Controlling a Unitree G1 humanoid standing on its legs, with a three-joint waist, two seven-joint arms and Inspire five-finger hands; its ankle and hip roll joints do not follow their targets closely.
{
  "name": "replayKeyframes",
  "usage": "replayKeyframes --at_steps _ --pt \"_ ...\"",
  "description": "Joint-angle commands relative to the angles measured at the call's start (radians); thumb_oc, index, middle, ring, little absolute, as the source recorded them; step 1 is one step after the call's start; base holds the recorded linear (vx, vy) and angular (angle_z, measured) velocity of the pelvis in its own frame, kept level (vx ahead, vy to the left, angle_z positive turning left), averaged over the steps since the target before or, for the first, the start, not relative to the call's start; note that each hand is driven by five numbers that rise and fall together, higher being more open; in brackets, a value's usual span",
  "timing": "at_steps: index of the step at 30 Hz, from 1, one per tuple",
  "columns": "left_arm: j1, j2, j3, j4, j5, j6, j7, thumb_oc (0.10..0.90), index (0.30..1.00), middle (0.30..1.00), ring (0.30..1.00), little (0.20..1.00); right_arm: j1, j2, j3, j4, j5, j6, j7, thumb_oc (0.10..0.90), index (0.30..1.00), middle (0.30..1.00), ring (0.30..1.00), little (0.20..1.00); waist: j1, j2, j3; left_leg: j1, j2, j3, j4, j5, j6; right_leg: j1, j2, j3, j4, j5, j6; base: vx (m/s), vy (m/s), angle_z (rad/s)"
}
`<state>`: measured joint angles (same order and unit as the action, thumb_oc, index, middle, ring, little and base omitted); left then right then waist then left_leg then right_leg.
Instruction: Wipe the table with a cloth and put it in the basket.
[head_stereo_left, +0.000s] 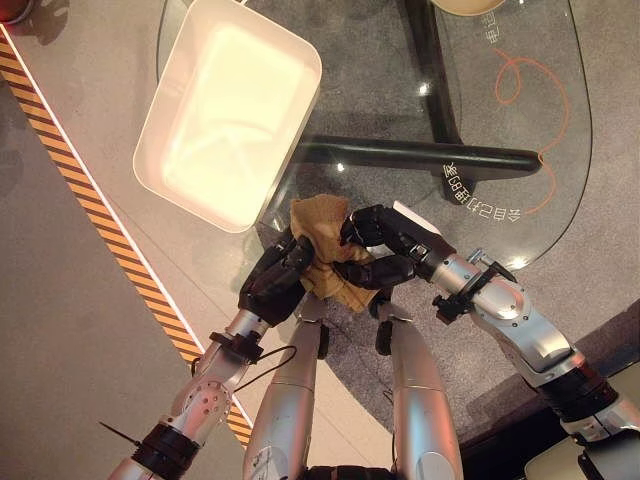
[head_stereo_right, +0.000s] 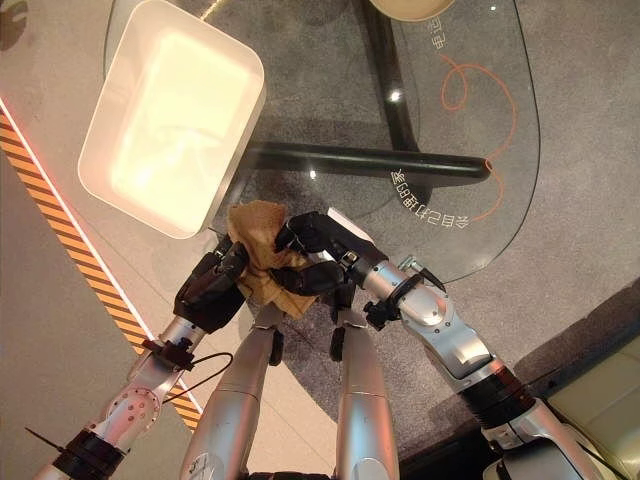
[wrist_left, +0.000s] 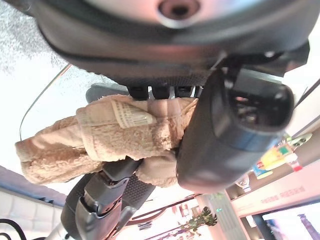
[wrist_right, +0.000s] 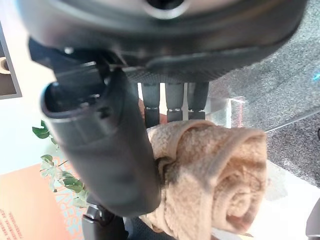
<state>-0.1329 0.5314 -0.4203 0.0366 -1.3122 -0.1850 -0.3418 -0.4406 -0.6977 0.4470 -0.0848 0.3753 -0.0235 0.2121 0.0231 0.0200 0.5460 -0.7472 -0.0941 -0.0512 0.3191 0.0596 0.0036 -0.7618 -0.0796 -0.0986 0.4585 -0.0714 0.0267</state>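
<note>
Both hands met over the near edge of the glass table (head_stereo_left: 500, 150), sharing one bundle. The left hand (head_stereo_left: 272, 278) had its fingers curled into the near-left side of the tan cloth (head_stereo_left: 322, 245), thumb closed against it, and the right hand (head_stereo_left: 385, 245) came in from the right with fingers and thumb wrapped round the other side, so the cloth was pinched between the two and lifted off the glass. It looked like a thick, fleecy towel, rolled and bunched into a lump, with one end coiled tight and a small sewn label (wrist_left: 131, 116) showing on a fold.

Just beyond the hands, to the far left, the white basket (head_stereo_left: 160, 120) sat tilted on the table's left edge, partly overhanging, its near corner close to the cloth. Through the glass a dark table leg (head_stereo_left: 420, 155) ran across, and an orange looping line (head_stereo_left: 535, 95) curled on the right part of the top. Along the left, a striped orange-and-black strip (head_stereo_left: 80, 190) crossed the floor.
</note>
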Motion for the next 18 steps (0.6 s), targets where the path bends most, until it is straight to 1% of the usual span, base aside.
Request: replayKeyframes --at_steps 1,9,14,18 --pt "-0.052 -0.021 -0.055 -0.215 0.092 -0.010 -0.135 0.800 0.900 0.900 0.900 0.900 -0.057 0.074 0.135 -0.156 0.107 -0.110 0.073 0.100 0.300 0.300 0.300 0.200 0.013 0.007 -0.026 0.017 -0.033 0.063 0.046 -0.071 0.061 0.034 0.059 0.044 -0.129 0.115 0.034 0.00 0.000 0.00" --pt "-0.076 -0.006 -0.076 -0.217 0.105 0.004 -0.177 0.800 0.900 0.900 0.900 0.900 -0.057 0.092 0.141 -0.150 0.133 -0.094 0.101 0.100 0.300 0.300 0.300 0.200 0.010 0.010 -0.026 0.022 -0.036 0.063 0.044 -0.073 0.064 0.032 0.060 0.048 -0.128 0.118 0.038 0.00 0.000 0.00" --pt "-0.077 -0.010 -0.078 -0.208 0.092 -0.015 -0.173 0.800 0.900 0.900 0.900 0.900 -0.058 0.097 0.148 -0.149 0.139 -0.095 0.132 0.100 0.300 0.300 0.300 0.200 0.011 0.009 -0.026 0.022 -0.038 0.062 0.041 -0.072 0.065 0.033 0.061 0.049 -0.132 0.119 0.039 0.00 0.000 0.00" --pt "-0.080 -0.016 -0.080 -0.208 0.120 -0.028 -0.165 0.800 0.900 0.900 0.900 0.900 -0.066 0.102 0.161 -0.159 0.130 -0.073 0.170 0.100 0.300 0.300 0.300 0.200 0.013 0.009 -0.026 0.018 -0.039 0.058 0.040 -0.070 0.064 0.029 0.061 0.048 -0.131 0.119 0.039 0.00 0.000 0.00"
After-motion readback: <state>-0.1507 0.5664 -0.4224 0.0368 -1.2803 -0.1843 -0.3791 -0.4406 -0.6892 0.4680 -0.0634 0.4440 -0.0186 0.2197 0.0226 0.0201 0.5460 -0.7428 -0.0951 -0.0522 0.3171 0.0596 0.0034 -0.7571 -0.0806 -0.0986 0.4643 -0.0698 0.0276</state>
